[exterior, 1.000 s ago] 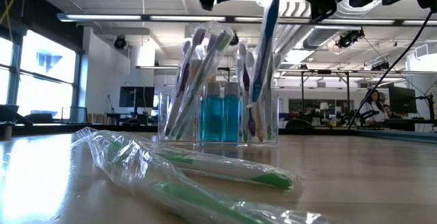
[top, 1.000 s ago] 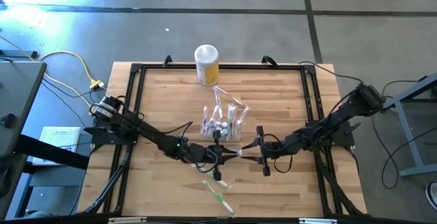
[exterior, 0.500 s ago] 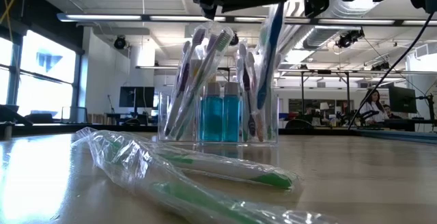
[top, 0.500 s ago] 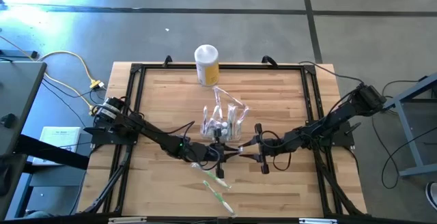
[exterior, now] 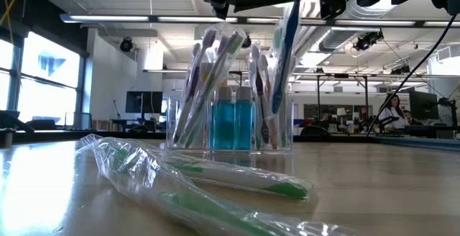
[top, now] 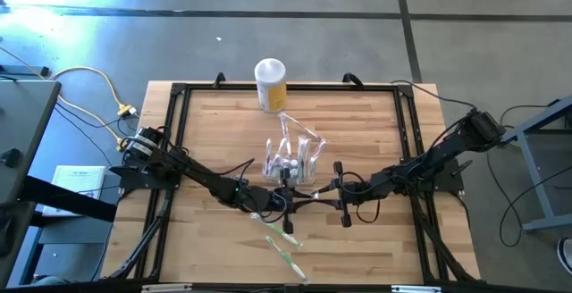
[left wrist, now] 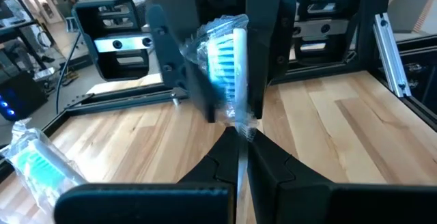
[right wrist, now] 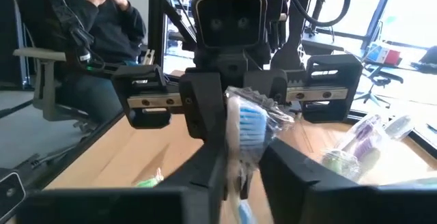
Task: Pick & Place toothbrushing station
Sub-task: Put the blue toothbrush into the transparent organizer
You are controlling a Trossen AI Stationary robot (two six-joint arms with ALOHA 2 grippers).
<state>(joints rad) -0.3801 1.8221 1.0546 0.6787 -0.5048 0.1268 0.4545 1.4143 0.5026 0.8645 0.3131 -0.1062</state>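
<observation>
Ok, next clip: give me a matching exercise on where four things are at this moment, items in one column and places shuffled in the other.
Things:
1. yellow canister
2. toothbrushing station
3. green toothbrush
4. blue toothbrush

Places:
A. lying in its wrapper near the table's front edge
B. mid-table, upright brushes standing in it
C. off the table, gripped by the left gripper
D. at the table's far edge

Pairs: 1-D, 2-B, 3-A, 4-C

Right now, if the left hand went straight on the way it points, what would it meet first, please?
The right hand, most likely: it faces the left hand head-on, close in, and both hold the wrapped blue toothbrush between them.
</observation>
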